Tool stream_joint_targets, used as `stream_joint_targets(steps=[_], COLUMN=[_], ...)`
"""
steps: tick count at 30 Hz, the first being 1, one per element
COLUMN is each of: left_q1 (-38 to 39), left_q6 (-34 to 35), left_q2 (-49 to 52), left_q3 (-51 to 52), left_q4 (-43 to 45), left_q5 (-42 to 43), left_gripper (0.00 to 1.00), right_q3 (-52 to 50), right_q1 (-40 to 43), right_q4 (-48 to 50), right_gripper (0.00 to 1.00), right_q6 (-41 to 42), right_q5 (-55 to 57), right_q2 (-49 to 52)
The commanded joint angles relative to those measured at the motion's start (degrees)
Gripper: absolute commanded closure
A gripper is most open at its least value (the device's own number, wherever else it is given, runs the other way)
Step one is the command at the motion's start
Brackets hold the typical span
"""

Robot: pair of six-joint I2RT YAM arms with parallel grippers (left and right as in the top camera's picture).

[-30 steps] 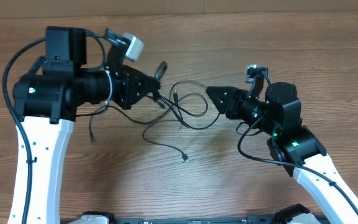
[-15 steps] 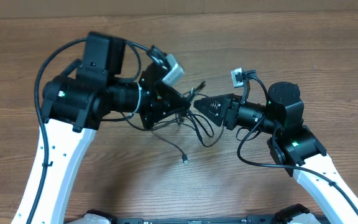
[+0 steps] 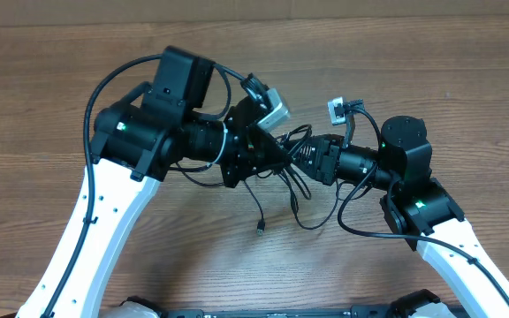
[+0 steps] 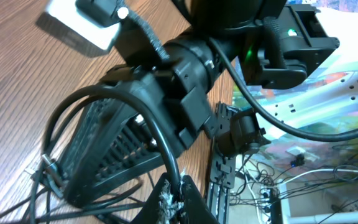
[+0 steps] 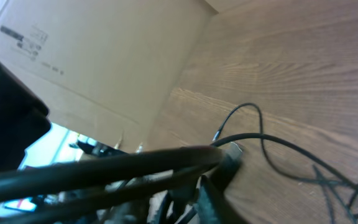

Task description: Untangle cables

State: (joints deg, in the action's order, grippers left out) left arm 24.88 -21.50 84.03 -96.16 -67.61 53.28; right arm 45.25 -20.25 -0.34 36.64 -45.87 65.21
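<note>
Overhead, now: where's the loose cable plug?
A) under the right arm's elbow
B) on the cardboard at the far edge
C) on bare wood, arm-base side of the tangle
C: the plug lies on the bare table, its strand running up into the tangled cables.

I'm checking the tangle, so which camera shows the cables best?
The overhead view: it shows the whole tangle of cables and a loose plug end. The left wrist view catches only a few loops; the right wrist view, a blurred close-up bundle.
</note>
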Motion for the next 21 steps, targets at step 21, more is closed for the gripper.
stream_joint_targets(steps=[21], left_q1=[-3.4], left_q6=[-0.1], left_q2=[-0.2], left_q3=[-1.1], left_q4=[1.9], left_q5=[-1.7], left_gripper=[0.96], right_q3=[-0.1], right_q1=[0.0], right_q4=[-25.5], right_gripper=[0.91], right_q6=[-0.9], right_q5=[21.4], right_q2=[-0.2])
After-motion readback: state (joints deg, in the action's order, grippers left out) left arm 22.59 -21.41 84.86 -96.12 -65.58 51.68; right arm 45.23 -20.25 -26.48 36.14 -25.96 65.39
